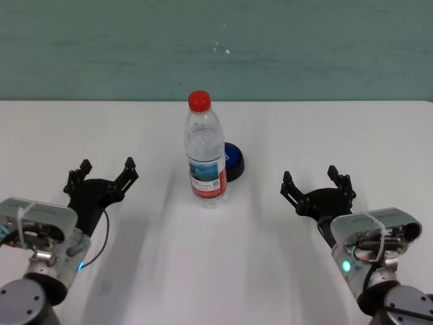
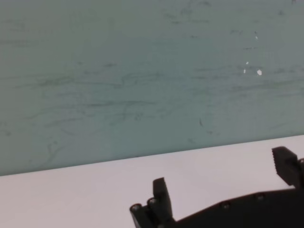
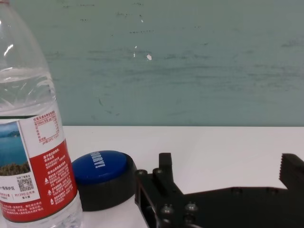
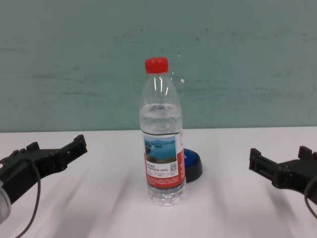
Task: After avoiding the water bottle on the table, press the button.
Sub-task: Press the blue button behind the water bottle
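The water bottle (image 1: 205,153) stands upright at the middle of the white table (image 1: 325,135); it also shows in the chest view (image 4: 162,136) and the right wrist view (image 3: 33,137). The blue button (image 1: 233,161) on its black base sits just behind the bottle to the right, partly hidden by it; it shows in the right wrist view (image 3: 102,173) and the chest view (image 4: 192,162). My left gripper (image 1: 106,173) is open and empty at the near left. My right gripper (image 1: 316,182) is open and empty at the near right, facing the wall.
A teal wall (image 1: 216,47) rises behind the table's far edge. Bare tabletop lies between each gripper and the bottle.
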